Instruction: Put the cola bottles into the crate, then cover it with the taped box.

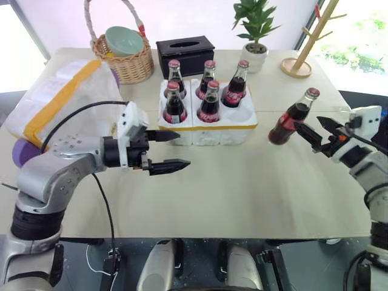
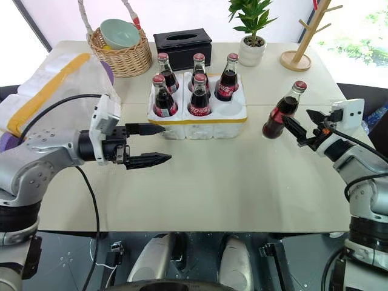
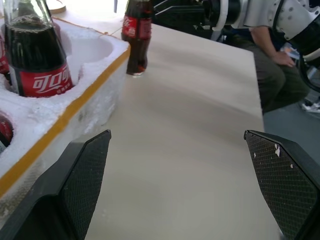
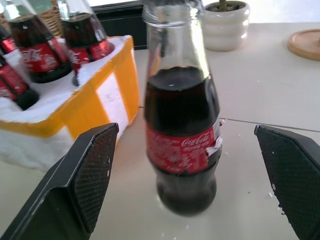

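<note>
Five cola bottles [image 1: 208, 91] stand in the crate [image 1: 206, 128], leaving the well at its right front corner vacant; the sixth, the loose bottle [image 1: 293, 117], stands on the table [image 1: 242, 188] well to the crate's right, at about 3 o'clock from it. In the head views its long axis looks tilted, cap toward 1 o'clock, though the right wrist view shows it upright on its base. The right gripper [image 1: 316, 129] is by far the nearer arm: its fingers are spread wide and empty, pointing at the loose bottle from about 4 o'clock, the tips just beside the label but apparently not touching. The left gripper [image 1: 171, 150], also spread and empty, hovers in front of the crate's near left corner. I judge the coming move as the right gripper advancing to straddle the bottle's body, then closing
</note>
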